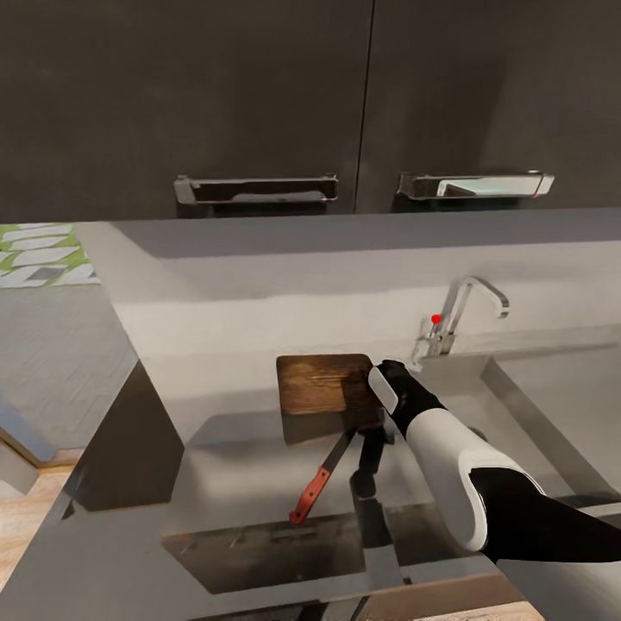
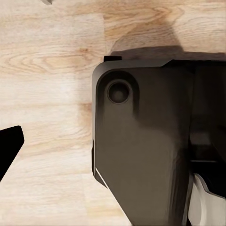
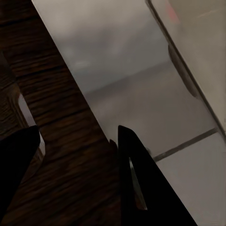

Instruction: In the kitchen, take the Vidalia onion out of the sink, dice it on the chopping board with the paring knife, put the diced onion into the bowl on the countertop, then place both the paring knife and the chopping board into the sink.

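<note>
We are losing the chopping board's [image 1: 323, 384] near right corner behind the right arm [image 1: 448, 457]; the paring knife's [image 1: 321, 479] blade tip is hiding there too.

Two dark matte cabinet doors [image 1: 259, 86] span 12 o'clock, each carrying a chrome bar handle [image 1: 256, 189]. Pale paving slabs set in green grass at 9 o'clock. Pale wooden plank floor [image 2: 47, 61] beneath.

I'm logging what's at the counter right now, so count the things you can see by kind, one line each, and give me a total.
Chopping board: 1
Knife with a red handle: 1
Tap with a red knob: 1
Cabinet handles: 2
Right gripper, fingers astride the board's edge: 1
Total: 6
</note>
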You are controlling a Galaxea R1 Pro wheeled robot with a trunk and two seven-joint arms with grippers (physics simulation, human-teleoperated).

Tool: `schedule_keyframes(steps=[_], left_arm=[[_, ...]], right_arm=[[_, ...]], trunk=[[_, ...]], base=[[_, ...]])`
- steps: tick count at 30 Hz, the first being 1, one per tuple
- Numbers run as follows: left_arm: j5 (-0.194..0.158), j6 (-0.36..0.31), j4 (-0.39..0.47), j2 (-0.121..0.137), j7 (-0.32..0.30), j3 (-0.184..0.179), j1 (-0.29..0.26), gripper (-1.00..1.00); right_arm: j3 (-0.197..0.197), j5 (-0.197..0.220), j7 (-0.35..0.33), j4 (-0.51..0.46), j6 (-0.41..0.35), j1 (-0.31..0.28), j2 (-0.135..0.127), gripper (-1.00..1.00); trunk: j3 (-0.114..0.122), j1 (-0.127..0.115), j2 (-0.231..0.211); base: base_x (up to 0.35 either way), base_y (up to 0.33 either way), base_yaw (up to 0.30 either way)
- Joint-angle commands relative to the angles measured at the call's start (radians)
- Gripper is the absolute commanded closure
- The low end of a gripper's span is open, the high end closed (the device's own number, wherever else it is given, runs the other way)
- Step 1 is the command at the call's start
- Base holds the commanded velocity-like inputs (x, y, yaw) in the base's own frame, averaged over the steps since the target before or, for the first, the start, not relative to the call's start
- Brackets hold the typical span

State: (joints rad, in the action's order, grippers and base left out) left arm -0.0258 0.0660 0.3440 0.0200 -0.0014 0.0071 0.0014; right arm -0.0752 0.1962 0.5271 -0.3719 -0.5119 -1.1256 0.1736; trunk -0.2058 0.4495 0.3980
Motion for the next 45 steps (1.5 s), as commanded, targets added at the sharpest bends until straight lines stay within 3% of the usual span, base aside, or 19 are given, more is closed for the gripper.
schedule_keyframes(steps=[1, 6, 9, 11, 19, 34, 45], left_arm=[[-0.002, 0.002, 0.001, 0.0, 0.0, 0.001, 0.0, -1.0], [-0.002, 0.002, 0.001, 0.0, 0.0, 0.001, 0.0, -1.0], [-0.002, 0.002, 0.002, 0.0, 0.0, 0.0, 0.0, -1.0], [-0.002, 0.002, 0.002, 0.0, 0.0, 0.0, 0.0, -1.0], [-0.002, 0.002, 0.002, 0.0, 0.0, 0.0, 0.0, -1.0], [-0.002, 0.002, 0.003, 0.0, 0.0, -0.001, 0.0, -1.0], [-0.002, 0.002, 0.003, 0.0, 0.0, -0.001, 0.0, -1.0]], right_arm=[[-0.005, 0.007, 0.005, -0.001, -0.001, -0.001, 0.001, 1.0], [-0.005, 0.007, -0.009, 0.001, 0.001, -0.001, 0.001, 1.0], [-0.005, 0.003, -0.063, 0.015, 0.006, 0.0, 0.001, 1.0], [-0.005, 0.0, -0.093, 0.033, 0.052, 0.0, 0.001, 1.0], [-0.005, -0.001, -0.103, 0.056, 0.099, 0.0, 0.001, 1.0], [-0.005, -0.003, -0.086, 0.062, 0.101, 0.0, 0.001, 1.0], [-0.003, -0.003, -0.004, 0.059, 0.099, 0.0, 0.001, 1.0]], trunk=[[-0.003, 0.001, 0.002], [-0.011, 0.001, 0.002], [-0.016, 0.001, 0.002], [-0.019, 0.001, 0.002], [-0.032, 0.001, 0.002], [-0.056, 0.001, 0.002], [-0.064, 0.001, 0.002]], base=[[0.0, 0.0, 0.0], [0.0, 0.0, 0.0], [0.0, 0.0, 0.0], [0.0, 0.0, 0.0], [0.0, 0.0, 0.0], [0.0, 0.0, 0.0], [0.0, 0.0, 0.0]])
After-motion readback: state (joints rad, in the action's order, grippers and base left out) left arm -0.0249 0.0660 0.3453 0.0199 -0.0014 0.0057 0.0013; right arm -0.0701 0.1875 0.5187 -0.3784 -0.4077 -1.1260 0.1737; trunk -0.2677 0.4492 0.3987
